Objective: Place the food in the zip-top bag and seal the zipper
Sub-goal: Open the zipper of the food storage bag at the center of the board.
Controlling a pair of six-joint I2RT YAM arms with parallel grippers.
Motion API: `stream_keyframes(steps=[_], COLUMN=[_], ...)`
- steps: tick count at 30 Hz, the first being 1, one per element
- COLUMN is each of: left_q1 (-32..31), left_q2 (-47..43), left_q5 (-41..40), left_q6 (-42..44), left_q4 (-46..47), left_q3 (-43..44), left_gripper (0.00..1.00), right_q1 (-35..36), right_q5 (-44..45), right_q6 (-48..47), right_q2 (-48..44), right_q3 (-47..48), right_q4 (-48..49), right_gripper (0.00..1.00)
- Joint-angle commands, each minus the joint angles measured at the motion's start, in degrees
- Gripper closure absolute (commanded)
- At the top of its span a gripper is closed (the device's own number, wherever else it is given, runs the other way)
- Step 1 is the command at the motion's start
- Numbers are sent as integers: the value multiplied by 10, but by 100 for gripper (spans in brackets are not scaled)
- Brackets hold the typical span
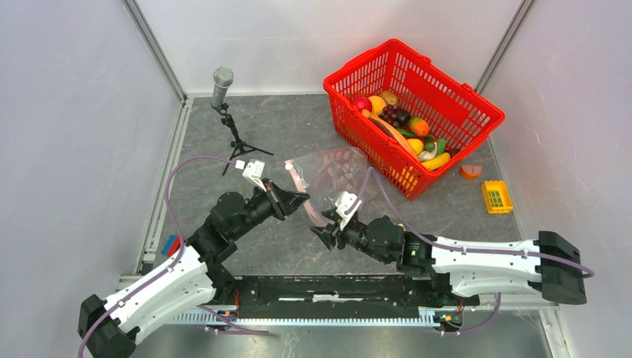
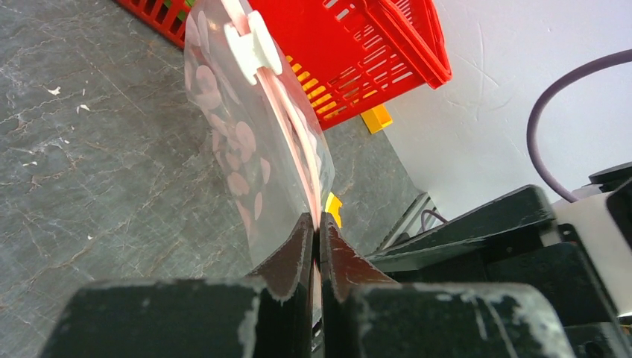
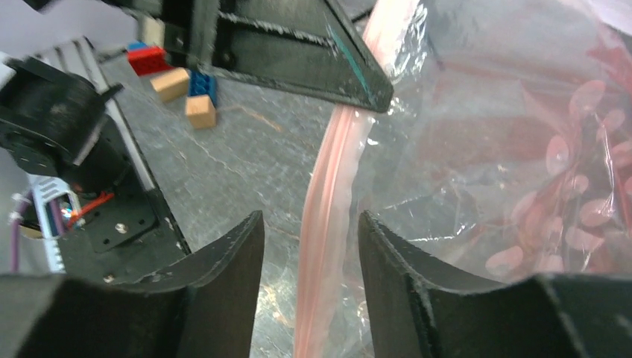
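left claw (image 2: pixel 319 230): clamped on bag (image 2: pixel 246 142) edge | right claw (image 3: pixel 311 239): apart, zipper (image 3: pixel 328 179) between its jaws | bag: centre of overhead view; food (image 1: pixel 406 127) in basket (image 1: pixel 454 93), upper right | risk: single pinch (slick film) may slip, mouth collapses

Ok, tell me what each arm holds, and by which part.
Left fingers pinch the bag by its pink zipper. Right fingers stand open astride that strip, gripping nothing.
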Motion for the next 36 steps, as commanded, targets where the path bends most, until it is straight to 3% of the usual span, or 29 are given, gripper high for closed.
stream_keyframes(steps=[1,9,21,28,31,36], left_q1=[-2,-2,-2,-2,-2,-2], left_q2=[-3,-9,-16,-20,-26,-29], left_q5=[6,-3,-2,-10,-18,-30], left_q6=[29,30,24,8,-2,-24], left_q4=[-12,-27,-29,-35,-35,-34], left_q3=[29,30,30,30,28,28], left_gripper=[96,96,96,96,96,95], right_q1=[0,0,1,50,85,113], right_q5=[39,27,81,226,304,343], right_q6=[10,5,10,-37,-70,-108], right_q2=[30,25,50,85,93,107], right_q3=[44,44,50,67,59,36], right_q4=[-57,-46,-59,-67,-30,54], right_gripper=[49,52,55,61,62,65])
